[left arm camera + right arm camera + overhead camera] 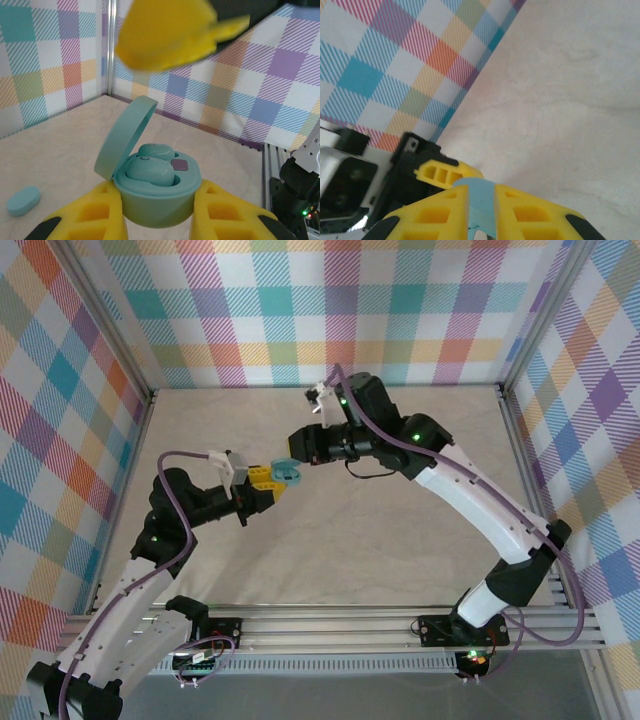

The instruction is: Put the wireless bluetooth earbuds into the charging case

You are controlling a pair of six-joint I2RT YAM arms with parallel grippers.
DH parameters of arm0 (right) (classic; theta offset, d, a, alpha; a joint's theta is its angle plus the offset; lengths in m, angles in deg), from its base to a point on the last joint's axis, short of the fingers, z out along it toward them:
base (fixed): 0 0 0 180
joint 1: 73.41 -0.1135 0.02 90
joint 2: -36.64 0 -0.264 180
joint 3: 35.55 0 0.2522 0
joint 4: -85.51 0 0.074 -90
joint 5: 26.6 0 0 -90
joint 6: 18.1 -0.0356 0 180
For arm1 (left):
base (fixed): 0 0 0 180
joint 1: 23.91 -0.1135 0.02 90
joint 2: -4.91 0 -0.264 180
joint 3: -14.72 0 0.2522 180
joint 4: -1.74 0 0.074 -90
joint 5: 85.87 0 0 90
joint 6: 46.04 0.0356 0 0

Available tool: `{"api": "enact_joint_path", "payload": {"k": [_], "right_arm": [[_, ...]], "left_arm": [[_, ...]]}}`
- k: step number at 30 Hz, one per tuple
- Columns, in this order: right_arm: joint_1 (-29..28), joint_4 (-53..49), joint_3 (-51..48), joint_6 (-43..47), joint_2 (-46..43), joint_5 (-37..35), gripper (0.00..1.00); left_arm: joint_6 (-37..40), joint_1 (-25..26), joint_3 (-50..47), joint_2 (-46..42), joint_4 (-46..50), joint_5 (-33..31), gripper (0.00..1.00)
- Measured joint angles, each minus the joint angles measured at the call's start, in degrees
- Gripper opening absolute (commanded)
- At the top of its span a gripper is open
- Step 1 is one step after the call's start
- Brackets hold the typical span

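I see a pale, stony-looking table top [330, 560] across the middle of the top view. Checked walls [400, 300] in pink, blue, yellow and purple stand around it at the top, left and right. A grey metal rail [340, 625] lies along the bottom. In my left view, a silver post [113, 55] stands at the upper left, between two checked walls.

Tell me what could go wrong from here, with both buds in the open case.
1. The left pincer grips the case only by its rounded lower sides; a push from the right pincer close above it could make it slip.
2. The front bud seems to sit high, so shutting the lid might jam on it or pop it out.
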State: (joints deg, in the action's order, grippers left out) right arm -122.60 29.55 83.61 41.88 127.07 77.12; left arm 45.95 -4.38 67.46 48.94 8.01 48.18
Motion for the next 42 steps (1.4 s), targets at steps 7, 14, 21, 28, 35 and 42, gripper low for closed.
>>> {"api": "enact_joint_path", "payload": {"k": [7,14,21,28,35,42], "right_arm": [[0.2,0.6,-6.2,0.9,-2.2,5.8,0.20],[2.6,2.0,-19.8,-1.7,-18.4,3.3,0.54],[7.9,16.7,-30.1,-13.0,-24.0,7.6,0.62],[7.9,26.9,-31.8,-21.6,-16.0,13.8,0.67],[8.0,33.4,-30.4,-26.6,-13.7,18.0,0.64],[8.0,43.3,-31.9,-35.1,-11.1,24.2,0.51]], "left_arm": [[-1.2,0.3,1.0,0.2,0.4,0.7,0.00],[-3.1,0.3,1.0,1.0,-1.5,0.9,0.00],[-5.3,0.7,1.0,2.5,-6.1,1.0,0.00],[-6.2,3.9,1.8,4.9,-10.6,1.5,0.00],[-6.5,6.1,3.0,6.4,-13.8,1.2,0.00],[-6.5,6.6,3.3,7.7,-15.6,-1.1,0.00]]}}
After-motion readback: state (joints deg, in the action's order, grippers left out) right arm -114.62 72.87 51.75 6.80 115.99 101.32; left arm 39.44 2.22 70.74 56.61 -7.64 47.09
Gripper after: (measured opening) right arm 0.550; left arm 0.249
